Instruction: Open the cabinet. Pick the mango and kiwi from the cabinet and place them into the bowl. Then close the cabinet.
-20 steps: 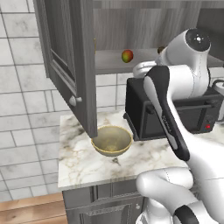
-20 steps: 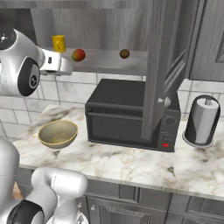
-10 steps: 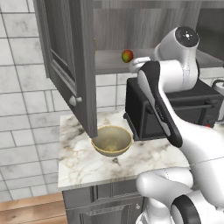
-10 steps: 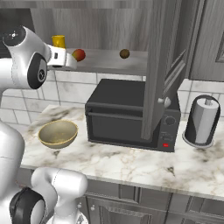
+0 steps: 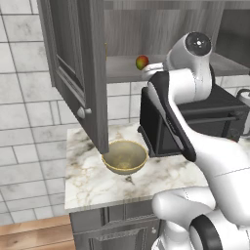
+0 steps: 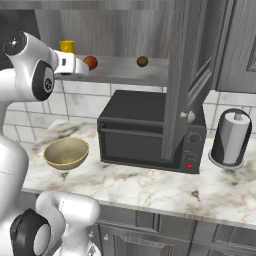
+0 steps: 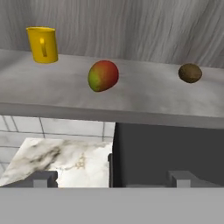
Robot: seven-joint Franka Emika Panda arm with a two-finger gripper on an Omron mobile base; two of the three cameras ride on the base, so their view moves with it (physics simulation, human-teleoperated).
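Currently: cabinet (image 5: pixel 78 73) doors open. Jaws wide open, empty. Mango (image 7: pixel 103 75) on shelf, kiwi (image 7: pixel 190 73) to right. Advise: level approach, centre jaws on mango, clear yellow cup (image 7: pixel 43 44); bowl (image 5: pixel 124 156) below.

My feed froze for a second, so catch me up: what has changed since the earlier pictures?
The arm edged slightly further in toward the mango, the pincer still level with the shelf, its jaws wide open. It holds nothing. The mango, the kiwi and the yellow cup sit where they were on the shelf; the bowl stays on the counter.
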